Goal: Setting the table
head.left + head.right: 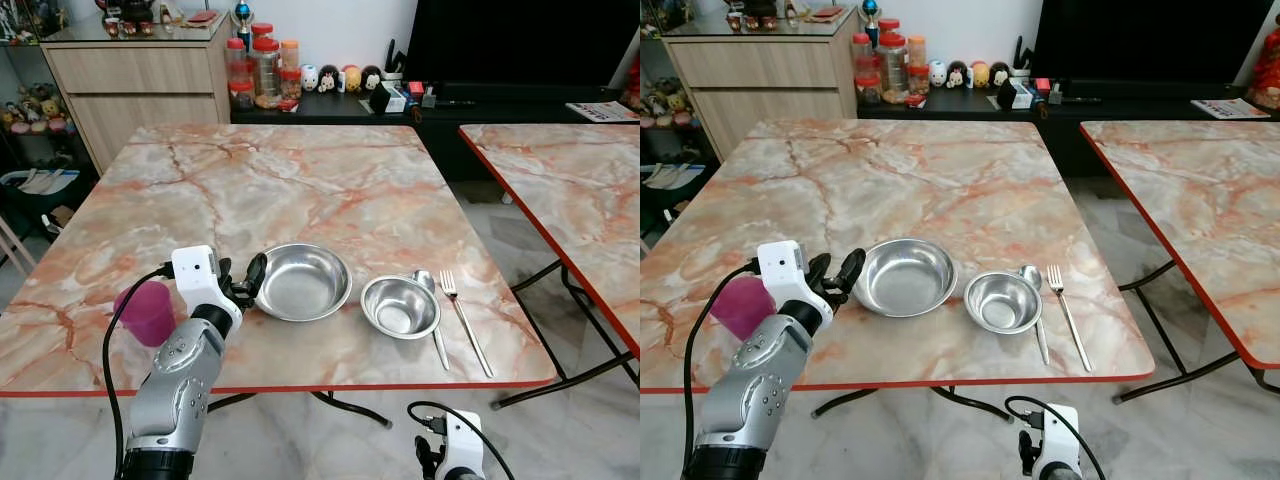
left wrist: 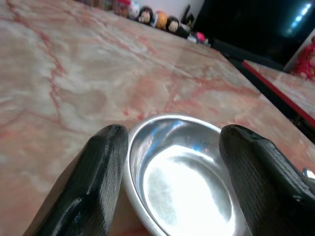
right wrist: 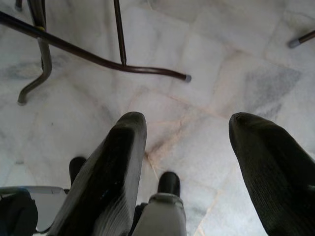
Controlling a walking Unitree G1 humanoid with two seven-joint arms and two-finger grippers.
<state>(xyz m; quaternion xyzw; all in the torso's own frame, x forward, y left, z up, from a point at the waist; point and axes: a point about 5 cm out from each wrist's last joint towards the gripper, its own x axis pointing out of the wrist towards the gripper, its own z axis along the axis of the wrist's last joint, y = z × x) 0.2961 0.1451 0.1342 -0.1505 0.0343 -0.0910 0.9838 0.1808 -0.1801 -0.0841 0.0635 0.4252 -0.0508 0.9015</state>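
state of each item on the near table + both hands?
Large shallow steel bowl: upright, empty.
Small steel bowl: upright, empty.
Steel spoon: flat, beside small bowl.
Steel fork: flat, tines away from robot.
Purple plastic cup: upright.
Left hand: open, well above table, near large bowl.
Right hand: open, over floor.

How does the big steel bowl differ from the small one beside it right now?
The big steel bowl is wider and shallower; the small steel bowl is narrower and looks deeper. The big one has the left gripper near it, well above its rim, fingers open; the small one has no gripper near it. The small one sits next to the spoon and fork; the big one sits nearer the purple cup. Both are shiny, empty and upright.
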